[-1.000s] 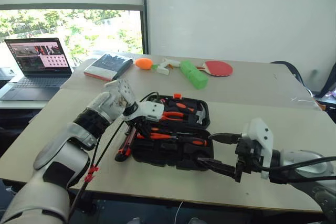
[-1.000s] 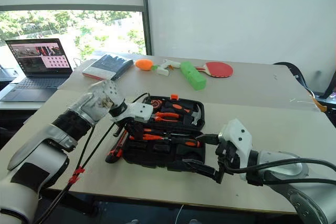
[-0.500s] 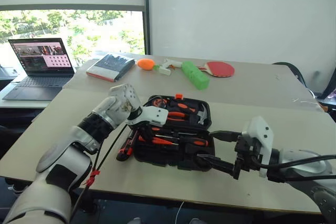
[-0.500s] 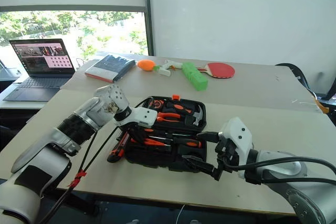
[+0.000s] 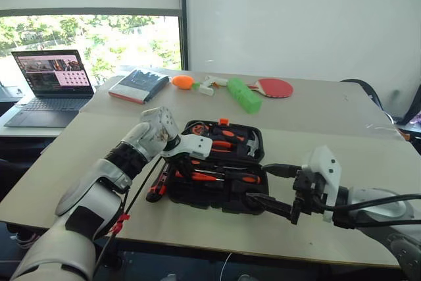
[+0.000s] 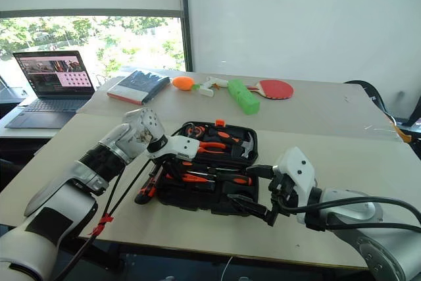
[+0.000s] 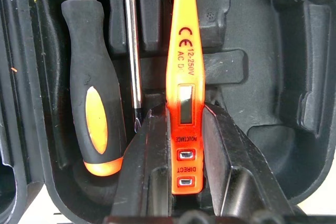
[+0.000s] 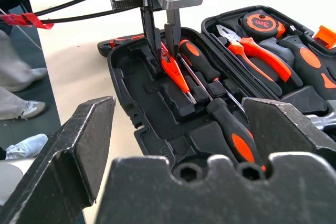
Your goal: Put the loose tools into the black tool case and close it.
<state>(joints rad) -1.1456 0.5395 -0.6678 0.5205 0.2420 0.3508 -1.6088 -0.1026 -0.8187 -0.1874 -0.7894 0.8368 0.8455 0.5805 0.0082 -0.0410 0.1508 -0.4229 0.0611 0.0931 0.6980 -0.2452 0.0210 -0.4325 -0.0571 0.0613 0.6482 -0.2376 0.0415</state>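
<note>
The black tool case [image 5: 217, 197] lies open in the middle of the table. My left gripper [image 7: 181, 113] points down into its near half, shut on a short red-orange tester screwdriver [image 7: 181, 66] whose tip rests among the recesses. Two orange-and-black-handled screwdrivers [image 8: 195, 60] [image 8: 231, 129] lie in the case beside it. An orange-and-black utility knife [image 5: 156, 189] lies on the table against the case's left side. My right gripper [image 5: 260, 184] hovers open at the case's front right corner, with nothing between its fingers.
Orange-handled pliers [image 8: 257, 51], a tape measure [image 8: 261, 23] and a hammer fill the case's far half. Behind the case lie a book [image 5: 137, 85], an orange object [image 5: 183, 81], a green block [image 5: 242, 93] and a red paddle [image 5: 273, 87]. A laptop [image 5: 49, 80] stands far left.
The view has shifted slightly. The right gripper keeps its place, and the left one has moved a little lower into the case and keeps its hold on the tester screwdriver.
</note>
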